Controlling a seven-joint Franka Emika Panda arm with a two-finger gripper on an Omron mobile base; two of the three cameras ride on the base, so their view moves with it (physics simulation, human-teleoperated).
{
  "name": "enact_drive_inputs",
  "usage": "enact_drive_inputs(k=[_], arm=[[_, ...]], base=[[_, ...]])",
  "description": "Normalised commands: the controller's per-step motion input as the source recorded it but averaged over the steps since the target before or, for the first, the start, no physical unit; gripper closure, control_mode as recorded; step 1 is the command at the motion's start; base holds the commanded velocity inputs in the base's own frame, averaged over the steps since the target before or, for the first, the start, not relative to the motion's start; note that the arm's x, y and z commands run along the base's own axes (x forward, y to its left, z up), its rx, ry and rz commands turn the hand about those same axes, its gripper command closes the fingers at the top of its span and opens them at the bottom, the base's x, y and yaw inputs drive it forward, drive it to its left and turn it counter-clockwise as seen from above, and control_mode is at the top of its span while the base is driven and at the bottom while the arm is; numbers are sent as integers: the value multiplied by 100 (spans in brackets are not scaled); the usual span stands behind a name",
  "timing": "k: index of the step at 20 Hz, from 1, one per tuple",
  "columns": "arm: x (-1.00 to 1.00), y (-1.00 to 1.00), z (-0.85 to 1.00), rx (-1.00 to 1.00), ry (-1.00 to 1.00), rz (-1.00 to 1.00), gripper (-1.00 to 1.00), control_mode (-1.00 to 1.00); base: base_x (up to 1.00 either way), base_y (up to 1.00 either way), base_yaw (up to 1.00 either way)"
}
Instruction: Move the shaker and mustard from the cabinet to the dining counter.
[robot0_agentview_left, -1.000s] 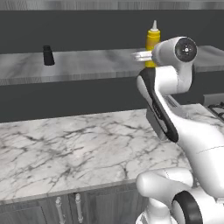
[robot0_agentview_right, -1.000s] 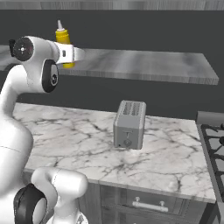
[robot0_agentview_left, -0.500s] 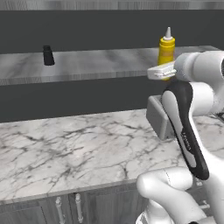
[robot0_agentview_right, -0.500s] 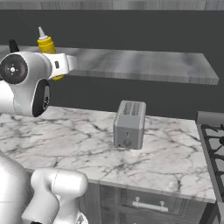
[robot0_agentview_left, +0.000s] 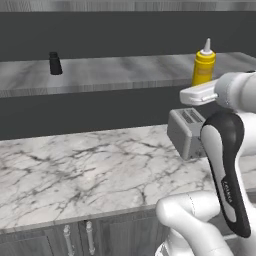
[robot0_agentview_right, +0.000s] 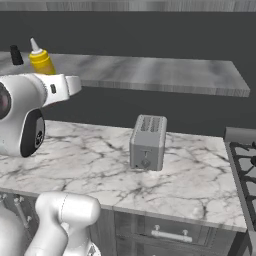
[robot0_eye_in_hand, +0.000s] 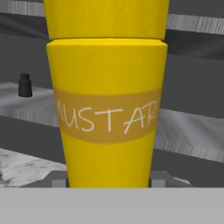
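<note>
Yellow mustard clamped and lifted

End effector (robot0_eye_in_hand: 109, 186) grips the mustard (robot0_agentview_left: 203, 67) at its base, held in the air in front of the cabinet (robot0_agentview_left: 125, 75) shelf. The shaker (robot0_agentview_left: 55, 63) stands far left on that shelf, a toaster (robot0_agentview_right: 147, 142) on the marble surface (robot0_agentview_left: 90, 170) below.

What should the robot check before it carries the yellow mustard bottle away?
1. Mustard bottle between the jaws: ok, it sits close and centred in the hand view.
2. Bottle upright: ok.
3. Bottle lifted off the cabinet shelf: cannot tell.
4. Toaster out of the way: ok, it stands lower, on the marble counter.
5. Shaker left on the shelf for later: ok.
</note>
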Motion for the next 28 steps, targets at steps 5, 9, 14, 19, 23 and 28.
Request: enact_drive_inputs(k=[5,9,14,19,23,28], arm=[[-32,-16,0,7,-1,0,100,-100],[-6,-5,0,4,0,0,100,-100],[0,0,0,0,0,0,100,-100],[0,0,0,0,0,0,100,-100],[0,0,0,0,0,0,100,-100],[0,0,0,0,0,0,100,100]], base=[[0,0,0],[0,0,0],[0,0,0],[0,0,0],[0,0,0],[-11,-3,-3]])
